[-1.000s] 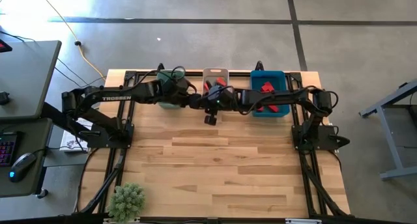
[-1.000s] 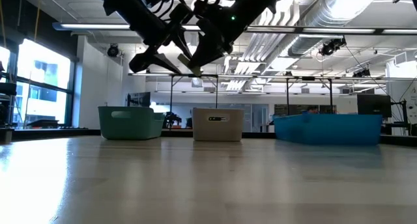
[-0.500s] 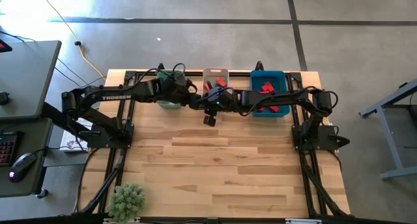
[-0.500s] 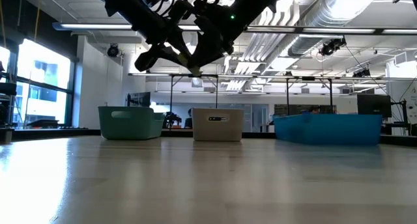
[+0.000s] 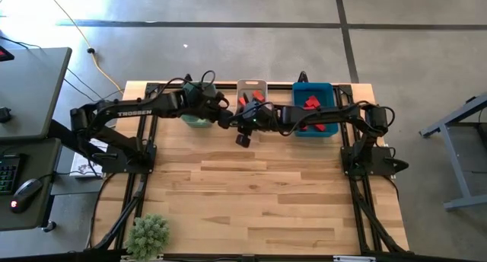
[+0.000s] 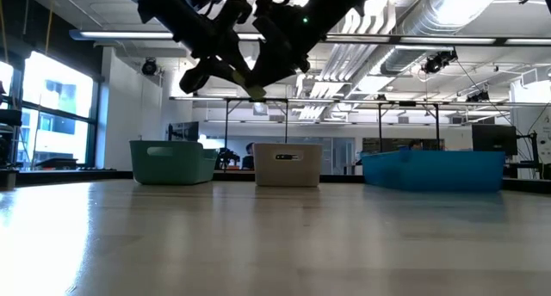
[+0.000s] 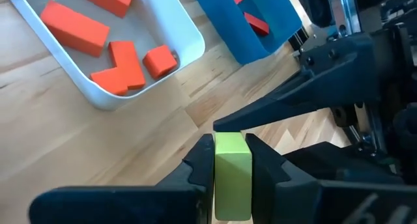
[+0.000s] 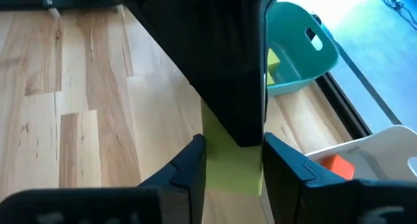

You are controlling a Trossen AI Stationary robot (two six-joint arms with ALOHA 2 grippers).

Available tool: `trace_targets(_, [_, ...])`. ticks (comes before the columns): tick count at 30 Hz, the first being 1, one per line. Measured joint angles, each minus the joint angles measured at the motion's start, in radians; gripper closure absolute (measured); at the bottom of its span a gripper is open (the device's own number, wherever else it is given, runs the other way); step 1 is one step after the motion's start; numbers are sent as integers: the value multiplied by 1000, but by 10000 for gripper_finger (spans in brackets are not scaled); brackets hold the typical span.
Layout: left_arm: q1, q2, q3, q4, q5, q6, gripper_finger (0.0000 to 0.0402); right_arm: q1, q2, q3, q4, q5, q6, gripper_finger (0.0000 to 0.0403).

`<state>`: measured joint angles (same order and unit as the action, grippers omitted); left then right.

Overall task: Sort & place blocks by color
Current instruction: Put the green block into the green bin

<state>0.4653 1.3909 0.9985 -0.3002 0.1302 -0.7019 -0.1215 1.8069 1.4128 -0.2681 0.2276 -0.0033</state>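
Note:
One yellow-green block (image 7: pixel 232 175) hangs in the air in front of the white bin (image 5: pixel 252 91), held between both grippers. My left gripper (image 7: pixel 230 144) and my right gripper (image 8: pixel 232 160) meet tip to tip over the table's far middle (image 5: pixel 237 123), each shut on this block. Orange-red blocks (image 7: pixel 124 64) lie on the white bin's floor. Deep red blocks (image 5: pixel 312 103) lie in the blue bin (image 5: pixel 330 110). A yellow-green block (image 8: pixel 272 60) rests in the green bin (image 8: pixel 306 51). My left gripper pinches the block's two opposite sides (image 7: pixel 228 160) between its two fingers, slanting down from the table's left. The block is clear of the table. My right gripper pinches the same block by its sides (image 8: pixel 218 175) between its two fingers, slanting down from the table's right. The left gripper (image 8: pixel 228 87) covers the block's far end.
The three bins stand in a row along the far edge: green (image 6: pixel 172 162), white (image 6: pixel 287 163), blue (image 6: pixel 435 169). A small green plant (image 5: pixel 149 233) sits at the near left corner. Bare wooden tabletop (image 5: pixel 259 193) spreads toward the near edge.
My left gripper has shut on the yellow-green block that my right gripper holds; its fingers stood wide apart a second ago. Its wrist has rolled a little. Both hands have stayed in place, and the block has not moved.

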Motion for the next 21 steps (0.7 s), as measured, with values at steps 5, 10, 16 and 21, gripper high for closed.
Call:
trace_targets(5, [40,-25,0,-50,24,44,369,-2,-1,0,25,-6,61,281])
trace_targets(10, [66,-36,-1,-94,18,90,369,-3,-1,0,62,-22,159,235])
trace_targets(16, [108,-36,-1,-193,-32,182,369,-3,-1,0,59,-10,259,189])
trace_targets(21, [169,-36,-1,-305,-153,239,369,-3,-1,0,56,-10,266,179])
